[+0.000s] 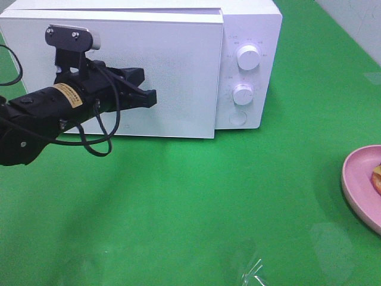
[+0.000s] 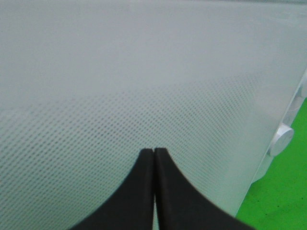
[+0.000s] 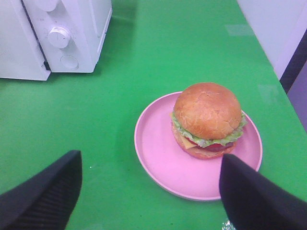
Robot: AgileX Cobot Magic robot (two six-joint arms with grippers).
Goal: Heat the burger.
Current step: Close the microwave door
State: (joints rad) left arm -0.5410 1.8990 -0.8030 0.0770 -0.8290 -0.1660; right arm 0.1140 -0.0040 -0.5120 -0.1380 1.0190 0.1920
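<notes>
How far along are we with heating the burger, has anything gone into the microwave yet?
The heating looks done: the burger sits on its pink plate, apart from the microwave. In hand: the shut left gripper is at the microwave door, which is still partly open. The right gripper hangs open over the plate. Left: pushing the door closed.

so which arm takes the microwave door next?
Left. Its shut claw sits right at the white microwave's partly open door. The right claw, open, hangs over the glossy-bunned burger on the round pink plate, away from the door.
</notes>
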